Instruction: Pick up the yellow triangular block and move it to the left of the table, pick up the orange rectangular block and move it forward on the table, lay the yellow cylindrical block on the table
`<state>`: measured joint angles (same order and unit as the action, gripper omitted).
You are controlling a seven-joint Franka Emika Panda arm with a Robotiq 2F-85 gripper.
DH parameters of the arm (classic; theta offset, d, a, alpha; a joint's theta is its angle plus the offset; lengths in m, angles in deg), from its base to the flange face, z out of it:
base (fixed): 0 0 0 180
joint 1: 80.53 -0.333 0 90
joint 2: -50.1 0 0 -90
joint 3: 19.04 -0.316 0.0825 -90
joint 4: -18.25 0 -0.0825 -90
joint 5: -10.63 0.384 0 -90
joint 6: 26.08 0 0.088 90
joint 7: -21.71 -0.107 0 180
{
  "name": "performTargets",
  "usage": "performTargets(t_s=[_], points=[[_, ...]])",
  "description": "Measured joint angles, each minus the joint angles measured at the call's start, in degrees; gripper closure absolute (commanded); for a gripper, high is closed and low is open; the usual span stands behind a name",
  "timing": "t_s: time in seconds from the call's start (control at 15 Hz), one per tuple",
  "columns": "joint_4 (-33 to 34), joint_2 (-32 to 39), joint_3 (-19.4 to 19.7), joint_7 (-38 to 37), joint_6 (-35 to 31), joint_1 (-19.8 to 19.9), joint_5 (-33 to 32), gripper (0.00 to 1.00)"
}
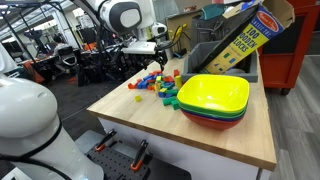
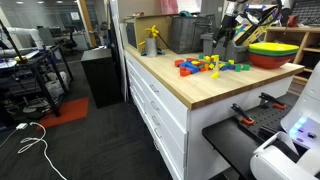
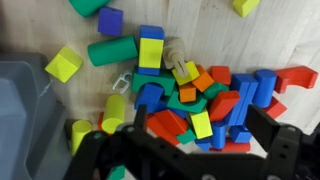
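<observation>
Tabletop (image 1: 130, 112) of pale wood grain with white sides was recorded in both exterior views.

- Pile of coloured blocks (image 1: 160, 85): sat mid-frame on the tabletop and filled the centre of the wrist view.
- Pincer (image 3: 185, 150): hung over the pile at the bottom edge of the wrist view. It was released, with its dark fingers (image 3: 270, 140) spread wide and nothing between them.
- Yellow cylindrical block (image 3: 114, 108): stood at the lower left of the wrist view, at the pile's edge.
- Orange block (image 3: 189, 94): was wedged in the pile's middle, among blue, green and red pieces.
- Yellow triangular block: could not be told apart (several yellow pieces showed).
- Green cylinder (image 3: 110, 50) and purple cube (image 3: 110, 20): lay loose at the upper left.
- Stacked bowls (image 1: 215, 100), yellow uppermost: stood right of the pile in an exterior view.
- Grey bin (image 3: 20, 110): was at the left edge of the wrist view.
</observation>
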<state>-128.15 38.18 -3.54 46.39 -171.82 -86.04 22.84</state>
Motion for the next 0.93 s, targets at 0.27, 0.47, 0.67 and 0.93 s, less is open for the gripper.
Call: performTargets(t_s=[0.27,0.47,0.67,0.93], points=[[2.65,4.57,-3.56,-5.16,0.37,2.91,-0.53,0.00],[2.84,6.12,-6.02,-9.27,1.44,4.50,-2.29,0.00],[2.75,6.63,-7.54,-12.34,3.88,5.48,-4.18,0.00],[2.28,6.61,-8.99,-13.97,7.33,5.81,-4.66,0.00]])
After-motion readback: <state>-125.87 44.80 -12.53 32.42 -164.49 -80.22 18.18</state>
